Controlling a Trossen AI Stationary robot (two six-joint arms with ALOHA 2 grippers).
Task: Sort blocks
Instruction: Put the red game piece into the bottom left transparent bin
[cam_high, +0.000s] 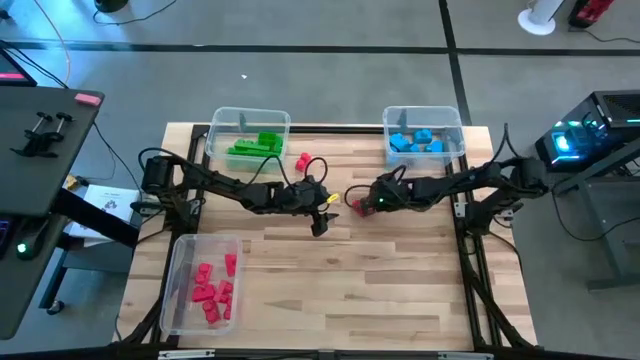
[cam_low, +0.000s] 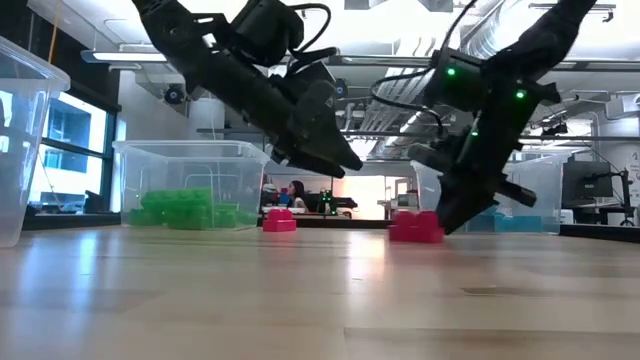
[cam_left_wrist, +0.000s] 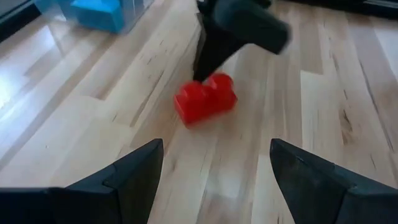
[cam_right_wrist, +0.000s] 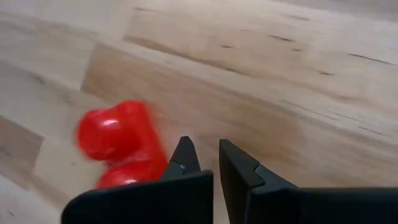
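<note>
1 red block (cam_left_wrist: 205, 99), glossy with 2 rounded studs, lies mid-desk (cam_high: 330, 270) just beside my right claw (cam_right_wrist: 208, 158), whose fingers are nearly pressed together, empty. My left claw (cam_left_wrist: 214, 165) is spread, facing it.

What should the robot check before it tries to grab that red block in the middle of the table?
1. Red block within reach of the right gripper: ok, the gripper is right beside it.
2. Right gripper's fingers around the block: not ok, in the right wrist view they sit nearly closed next to the block, not straddling it.
3. Left gripper out of the way: ok, open and hanging short of the block.
4. Red bin ready: ok, it already holds red blocks.
5. Other loose red block near the green bin: not ok, not yet sorted.
</note>
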